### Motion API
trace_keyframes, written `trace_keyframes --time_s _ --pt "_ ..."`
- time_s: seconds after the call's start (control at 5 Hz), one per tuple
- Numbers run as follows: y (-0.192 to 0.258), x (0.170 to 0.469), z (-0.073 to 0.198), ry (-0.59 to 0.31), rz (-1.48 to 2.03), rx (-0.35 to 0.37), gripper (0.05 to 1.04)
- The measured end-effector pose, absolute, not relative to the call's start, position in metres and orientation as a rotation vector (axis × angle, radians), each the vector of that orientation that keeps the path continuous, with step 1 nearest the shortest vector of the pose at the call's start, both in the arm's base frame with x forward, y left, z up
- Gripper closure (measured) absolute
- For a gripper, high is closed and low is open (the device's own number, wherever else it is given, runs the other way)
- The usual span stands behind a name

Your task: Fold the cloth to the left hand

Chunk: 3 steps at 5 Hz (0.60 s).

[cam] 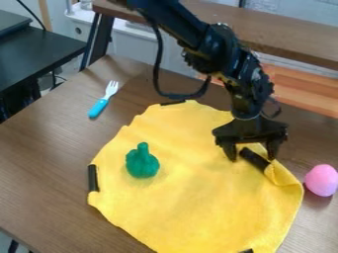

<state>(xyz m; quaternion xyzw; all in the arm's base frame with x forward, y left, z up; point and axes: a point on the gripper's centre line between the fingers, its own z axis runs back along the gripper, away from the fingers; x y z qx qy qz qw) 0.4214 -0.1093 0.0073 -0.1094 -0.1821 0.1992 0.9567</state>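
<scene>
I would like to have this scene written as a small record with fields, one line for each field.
Main item: yellow cloth, mostly flat
Surface: brown table
Fold state: only a small part turned over, at the view's right
Gripper: at the cloth's upper right, fingers apart, a black strip between them
On cloth: green toy
Off cloth, view's right: pink egg-shaped object
Off cloth, upper left: blue-handled fork

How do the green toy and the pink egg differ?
The green toy has a narrow stem on top; the pink egg is smooth and rounded. The green toy sits on the yellow cloth; the pink egg rests on the table, beside it. Each is a single colour.
</scene>
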Motion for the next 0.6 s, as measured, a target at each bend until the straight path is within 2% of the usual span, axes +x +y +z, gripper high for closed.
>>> trace_keyframes --time_s 0.2,0.4,0.6 --pt "-0.1076 0.4218 0.0049 -0.347 0.410 -0.204 0.386" --pt "-0.1103 0.4226 0.0057 -0.351 0.398 -0.220 0.673" --pt "-0.1146 0.4214 0.0065 -0.340 0.378 -0.243 0.886"
